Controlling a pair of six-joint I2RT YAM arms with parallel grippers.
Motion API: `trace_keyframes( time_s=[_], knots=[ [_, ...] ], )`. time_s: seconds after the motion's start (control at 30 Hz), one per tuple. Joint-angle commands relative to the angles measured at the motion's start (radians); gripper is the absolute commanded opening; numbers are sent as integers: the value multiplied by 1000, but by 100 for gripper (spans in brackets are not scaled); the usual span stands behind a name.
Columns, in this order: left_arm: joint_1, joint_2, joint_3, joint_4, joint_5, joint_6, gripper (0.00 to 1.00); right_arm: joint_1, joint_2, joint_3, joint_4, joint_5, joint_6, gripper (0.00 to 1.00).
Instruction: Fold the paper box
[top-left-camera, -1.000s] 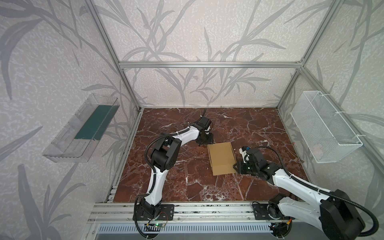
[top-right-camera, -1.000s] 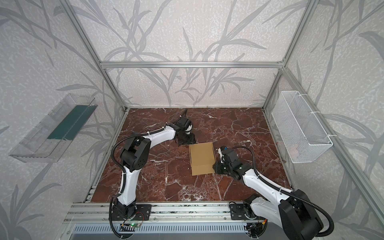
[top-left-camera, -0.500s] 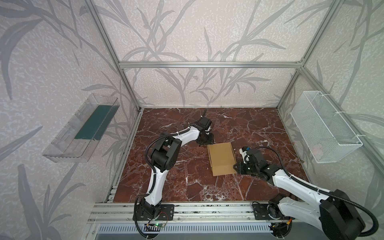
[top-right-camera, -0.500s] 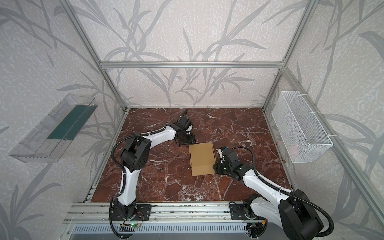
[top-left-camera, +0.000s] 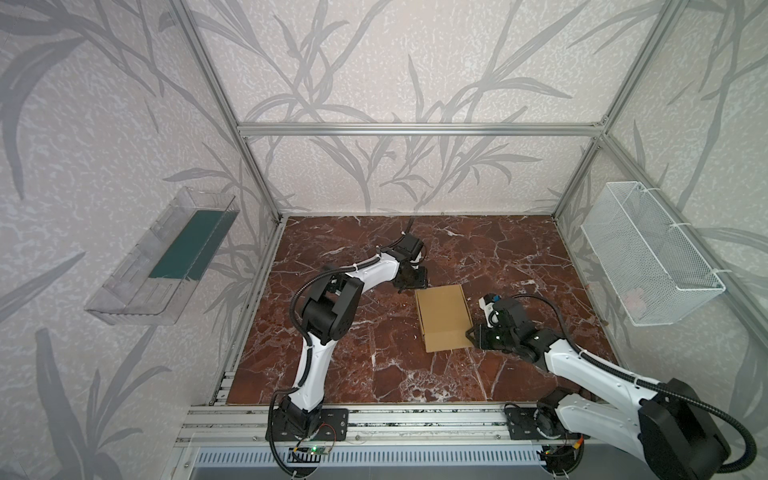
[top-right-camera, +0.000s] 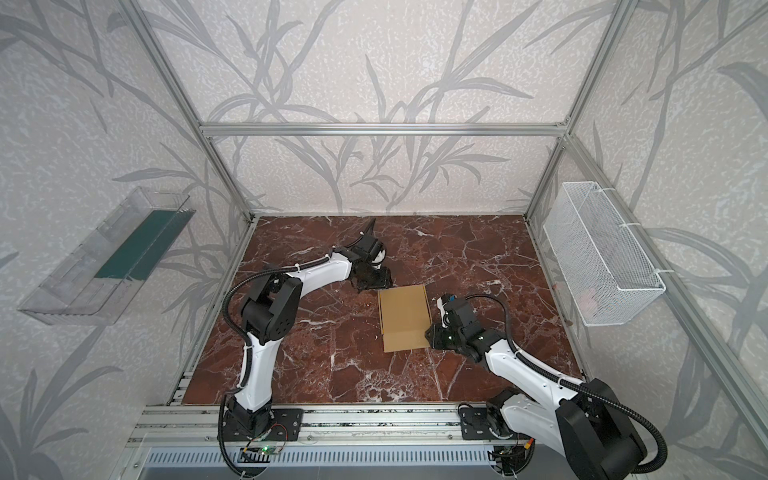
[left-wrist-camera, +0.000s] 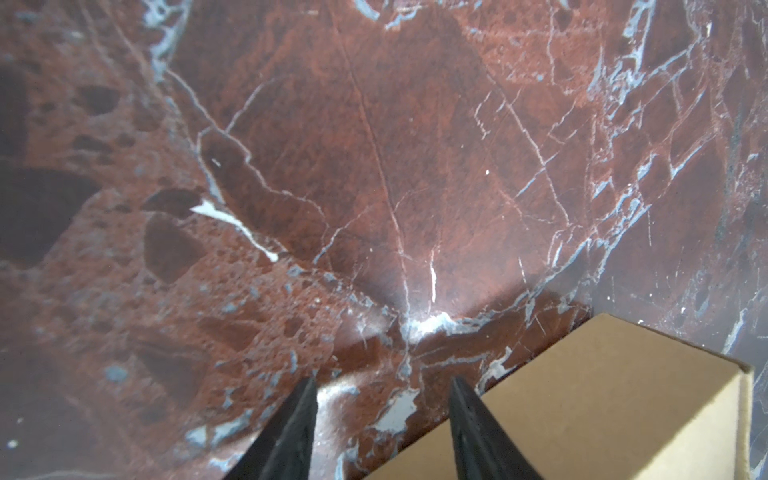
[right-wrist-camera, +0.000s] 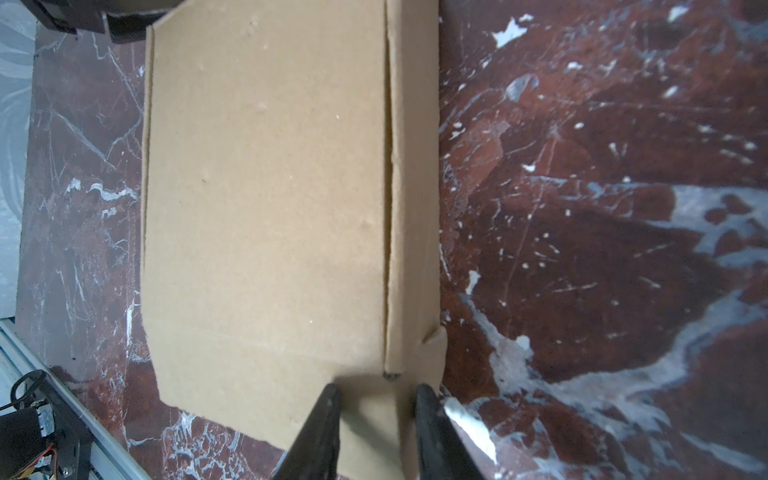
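The left tool (left-wrist-camera: 382, 380) is hanging open, empty, just beyond the one paper box (top-left-camera: 444, 318), which is lying in the middle of the tabletop (top-left-camera: 353, 374). The right tool (right-wrist-camera: 376, 386) is straddling its front-right corner, fingers (right-wrist-camera: 324, 432) narrowly apart, grip unclear. Two arms are reaching inward: left arm (top-left-camera: 376, 270) with elbow raised, right arm (top-left-camera: 582, 368) stretched low.

Paper box (top-left-camera: 444, 322) on table (top-left-camera: 353, 353); tray (top-left-camera: 166, 266) on left wall, basket (top-left-camera: 648, 257) on right wall.

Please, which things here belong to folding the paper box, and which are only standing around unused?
For the job: paper box; left gripper, open beside it; right gripper, at its near corner.
Not involved: clear wall tray with a green liner; white wire basket on the other wall.
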Motion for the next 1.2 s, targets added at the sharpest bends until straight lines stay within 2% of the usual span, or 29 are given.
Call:
trace_keyframes(
  time_s=[0.0, 1.17],
  knots=[
    [-15, 15, -47, -41, 2, 18, 53, -5, -15, -22, 2, -11, 10, 29],
    [-23, -53, -270, 86, 46, -45, 53, -6, -23, -54, 107, -39, 31, 24]
  ],
)
